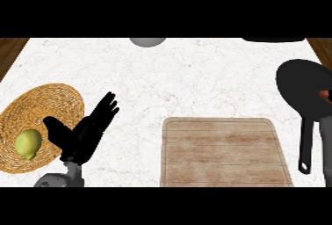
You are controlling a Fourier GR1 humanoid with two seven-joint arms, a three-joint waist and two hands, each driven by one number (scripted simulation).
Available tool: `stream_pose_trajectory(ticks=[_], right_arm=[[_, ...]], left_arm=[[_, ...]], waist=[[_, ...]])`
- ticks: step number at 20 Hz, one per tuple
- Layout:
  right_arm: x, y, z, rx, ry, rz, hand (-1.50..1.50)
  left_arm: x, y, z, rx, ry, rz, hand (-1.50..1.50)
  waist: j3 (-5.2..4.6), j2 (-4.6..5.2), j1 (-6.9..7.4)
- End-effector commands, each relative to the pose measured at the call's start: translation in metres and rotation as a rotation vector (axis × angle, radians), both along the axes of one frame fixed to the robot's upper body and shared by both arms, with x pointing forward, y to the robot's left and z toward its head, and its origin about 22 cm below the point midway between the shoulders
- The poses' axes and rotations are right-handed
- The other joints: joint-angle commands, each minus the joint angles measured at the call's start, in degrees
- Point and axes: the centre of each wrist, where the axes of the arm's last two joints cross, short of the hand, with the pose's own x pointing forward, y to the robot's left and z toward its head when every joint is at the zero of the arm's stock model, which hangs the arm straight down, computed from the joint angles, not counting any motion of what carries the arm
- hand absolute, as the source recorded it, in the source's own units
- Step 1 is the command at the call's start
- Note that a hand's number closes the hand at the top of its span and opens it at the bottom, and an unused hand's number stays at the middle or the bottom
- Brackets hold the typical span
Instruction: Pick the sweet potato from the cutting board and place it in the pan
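Far from left hand (84, 134), sweet potato (323, 95) overlaps pan (298, 83).

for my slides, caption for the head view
Open left hand beside a woven mat with a yellow fruit; bare cutting board, pan at right.

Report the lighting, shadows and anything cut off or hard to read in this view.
Head view: light is even, no glare on the counter, no clear cast shadows; the black pan reads as a flat silhouette, hiding detail at its right rim; a grey object at the top edge is cropped; the woven mat looks stretched tall.
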Motion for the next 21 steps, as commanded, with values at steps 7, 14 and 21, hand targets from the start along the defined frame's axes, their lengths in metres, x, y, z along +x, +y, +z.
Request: stream_pose_trajectory(ticks=[7, 14, 21], right_arm=[[-0.062, 0.052, -0.031, 0.027, -0.187, 0.237, -1.50], [-0.110, 0.077, -0.058, 0.005, -0.205, 0.291, -1.50], [-0.111, 0.099, -0.050, -0.008, -0.229, 0.320, -1.50]], left_arm=[[0.006, -0.009, -0.007, 0.009, -0.013, 0.032, 0.00], [-0.005, -0.012, -0.016, 0.000, 0.022, 0.011, 0.00], [-0.013, -0.015, -0.012, -0.005, 0.012, 0.007, 0.00]], waist=[[-0.27, -0.09, -1.38], [-0.33, 0.07, -0.42], [-0.38, 0.08, -0.18]])
